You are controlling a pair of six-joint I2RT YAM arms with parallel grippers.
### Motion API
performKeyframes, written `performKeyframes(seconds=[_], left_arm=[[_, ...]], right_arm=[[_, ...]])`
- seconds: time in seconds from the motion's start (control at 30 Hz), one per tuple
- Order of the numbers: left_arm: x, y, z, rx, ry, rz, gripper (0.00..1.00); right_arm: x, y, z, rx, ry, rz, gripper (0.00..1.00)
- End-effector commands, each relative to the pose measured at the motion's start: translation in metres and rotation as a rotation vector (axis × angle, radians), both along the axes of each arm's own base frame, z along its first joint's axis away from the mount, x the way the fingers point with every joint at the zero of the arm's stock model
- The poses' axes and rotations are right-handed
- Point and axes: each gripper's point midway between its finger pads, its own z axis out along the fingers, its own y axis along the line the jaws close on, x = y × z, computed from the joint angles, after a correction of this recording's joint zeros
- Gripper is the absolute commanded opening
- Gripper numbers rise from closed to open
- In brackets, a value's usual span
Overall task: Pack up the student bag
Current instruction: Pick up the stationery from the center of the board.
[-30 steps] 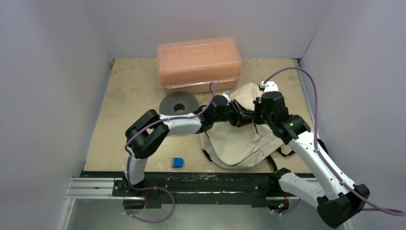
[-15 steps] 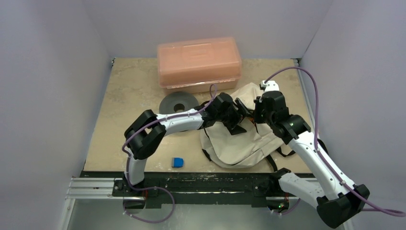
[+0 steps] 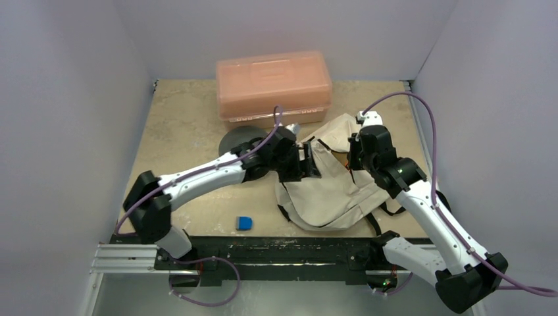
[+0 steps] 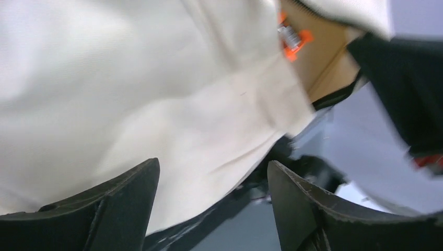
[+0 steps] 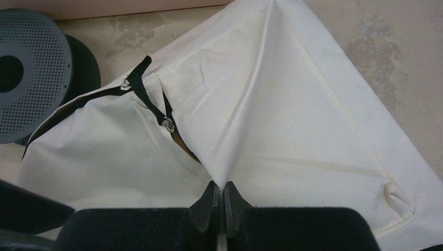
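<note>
— What's lying on the bench (image 3: 174,125)?
— A pink box (image 3: 273,85) at the back. A grey perforated disc (image 3: 234,139) lies just in front of it; a small blue block (image 3: 244,223) sits well forward of the box.

Beige, stone-patterned table (image 3: 177,131). Salmon-pink box (image 3: 273,85) at the rear. Grey perforated disc (image 3: 231,139) lies just in front of the box. Cream student bag (image 3: 329,191) lies front-right of the box. Small blue object (image 3: 244,222) sits well in front of the box.
</note>
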Motion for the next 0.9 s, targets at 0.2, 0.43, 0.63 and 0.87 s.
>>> performKeyframes(seconds=[0.2, 0.43, 0.63, 0.87], left_arm=[[-0.037, 0.237, -0.042, 0.462, -0.068, 0.584, 0.73], [-0.097, 0.269, -0.088, 0.392, 0.53, 0.828, 1.0], [-0.102, 0.257, -0.118, 0.351, 0.703, 0.933, 0.95], [-0.101, 0.246, -0.135, 0.297, 0.807, 1.01, 0.97]], right_arm=[[0.013, 0.011, 0.014, 0.031, -0.071, 0.024, 0.0], [0.015, 0.015, 0.012, 0.037, -0.062, 0.039, 0.0], [0.015, 0.017, 0.016, 0.052, -0.071, 0.043, 0.0], [0.011, 0.012, 0.017, 0.041, -0.074, 0.033, 0.0]])
